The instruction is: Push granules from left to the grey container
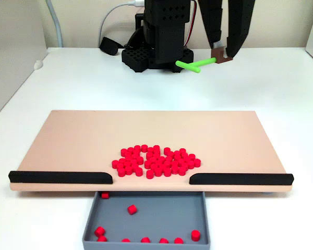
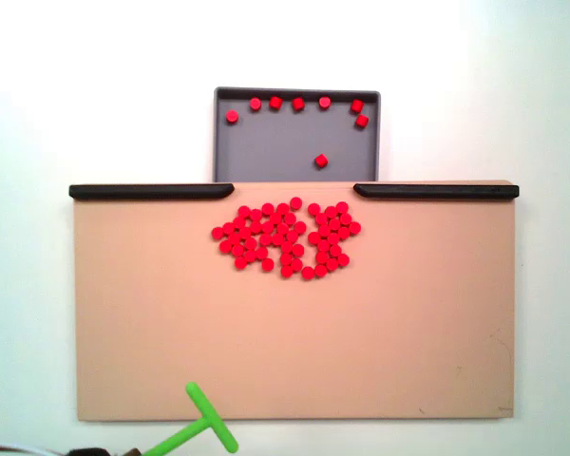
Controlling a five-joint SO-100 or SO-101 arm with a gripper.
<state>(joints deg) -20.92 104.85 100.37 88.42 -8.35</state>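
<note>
Landmark: tan board [image 1: 146,138], lying flat on a white table [image 1: 281,88]; seen in both fixed views.
Granules on board: a dense red cluster [image 1: 156,160] sat at the middle of the board's edge nearest the grey container [image 1: 151,216], right before the gap between the two black strips [image 1: 60,177]. In another fixed view the same cluster [image 2: 285,237] showed a thin parting down its middle.
Granules in container: a few lay inside, most along the wall farthest from the board [image 2: 299,103], two nearer the board [image 2: 320,161], one of them right at its edge.
Container: butted against the board's edge at the gap, touching it or tucked slightly under; which, I could not tell.
Front view only: the arm's black base [image 1: 156,57] stood on the table beyond the board's far edge, cables behind it. The gripper [image 1: 223,56] hung off the board, above the table to the right of the base.
Both fixed views: the full board outline, both strips [image 2: 437,191] end to end. Top view only: the whole container floor.
Pusher: green T-shaped tool [image 1: 195,64], held in the air past the board's far edge; from above its crossbar [image 2: 211,418] overlapped that edge.
Arm pose: upper links rose out of the front view; fingers pointed down.
Claw: closed on a small brown block at the end of the pusher's stem, with no gap showing beside it.
</note>
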